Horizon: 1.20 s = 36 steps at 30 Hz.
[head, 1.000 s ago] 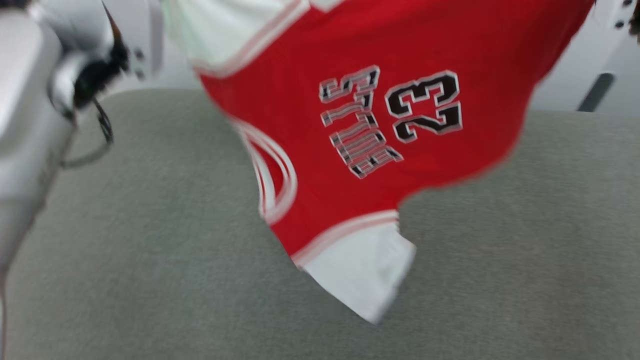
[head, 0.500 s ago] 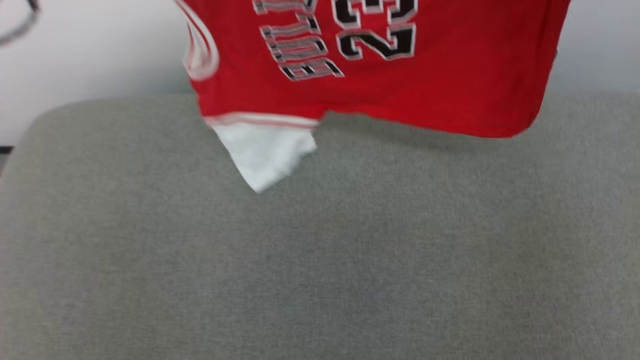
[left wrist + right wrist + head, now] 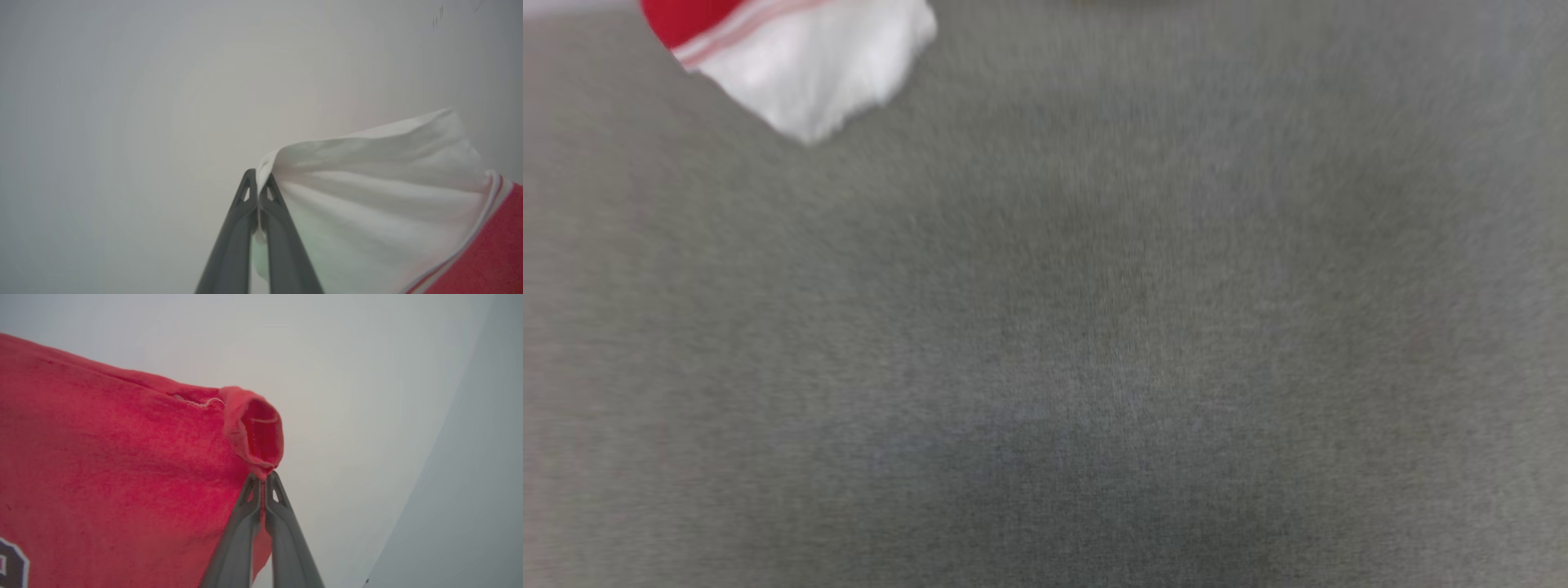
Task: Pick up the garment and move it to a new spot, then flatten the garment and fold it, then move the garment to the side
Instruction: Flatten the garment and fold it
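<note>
The shirt was held stretched: left gripper clamped on its white sleeve, right gripper clamped on a red corner, likely for laying flat.

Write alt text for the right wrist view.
The right gripper, fingers shut, pinches a red corner of the garment, which spreads left against a pale blank background. Part of a dark, white-outlined numeral shows at lower left.

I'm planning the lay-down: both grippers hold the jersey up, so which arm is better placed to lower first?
Probably the left. The left gripper pinches a white sleeve of the garment, and the loose sleeve dangles on that side over the grey surface. The right gripper only pinches a red edge.
</note>
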Tool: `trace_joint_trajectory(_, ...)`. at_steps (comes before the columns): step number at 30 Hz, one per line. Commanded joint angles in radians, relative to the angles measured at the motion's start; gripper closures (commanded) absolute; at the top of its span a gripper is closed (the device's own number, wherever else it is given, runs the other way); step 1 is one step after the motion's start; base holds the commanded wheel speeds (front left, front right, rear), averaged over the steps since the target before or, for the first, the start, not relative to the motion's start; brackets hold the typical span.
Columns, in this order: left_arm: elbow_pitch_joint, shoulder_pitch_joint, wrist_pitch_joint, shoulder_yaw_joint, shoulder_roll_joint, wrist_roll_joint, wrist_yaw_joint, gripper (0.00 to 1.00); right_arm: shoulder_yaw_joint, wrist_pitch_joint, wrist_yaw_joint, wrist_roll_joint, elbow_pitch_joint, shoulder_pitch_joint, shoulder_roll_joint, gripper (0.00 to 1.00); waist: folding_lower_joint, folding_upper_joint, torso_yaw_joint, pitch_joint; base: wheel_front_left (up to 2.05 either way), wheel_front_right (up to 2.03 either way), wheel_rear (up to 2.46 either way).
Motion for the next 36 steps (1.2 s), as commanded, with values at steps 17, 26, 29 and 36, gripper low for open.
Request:
trace_joint_trajectory(17, 0.122, -0.162, -0.234, -0.016, -0.133, 0.053, -0.012, 1.00, -0.124, -0.187, -0.001, -0.211, 0.134, -0.113, 0.077, 1.00, 0.0000, 0.0000, 0.030, 0.562, 0.00, 0.00, 0.00)
trace_joint_trajectory(26, 0.121, -0.047, -0.236, 0.011, -0.144, 0.039, -0.015, 1.00, -0.188, -0.187, -0.001, -0.250, 0.128, -0.048, 0.101, 1.00, 0.0000, 0.0000, 0.049, 0.521, 0.00, 0.00, 0.00)
trace_joint_trajectory(29, 0.154, 0.006, -0.235, 0.011, -0.155, 0.022, -0.029, 1.00, -0.206, -0.187, -0.001, -0.224, 0.126, -0.006, 0.102, 1.00, 0.0000, 0.0000, 0.058, 0.469, 0.00, 0.00, 0.00)
trace_joint_trajectory(36, 0.203, 0.149, -0.213, -0.015, -0.167, -0.030, -0.055, 1.00, -0.152, -0.174, -0.001, -0.153, 0.096, 0.125, 0.079, 1.00, 0.0000, 0.0000, 0.070, 0.310, 0.00, 0.00, 0.00)
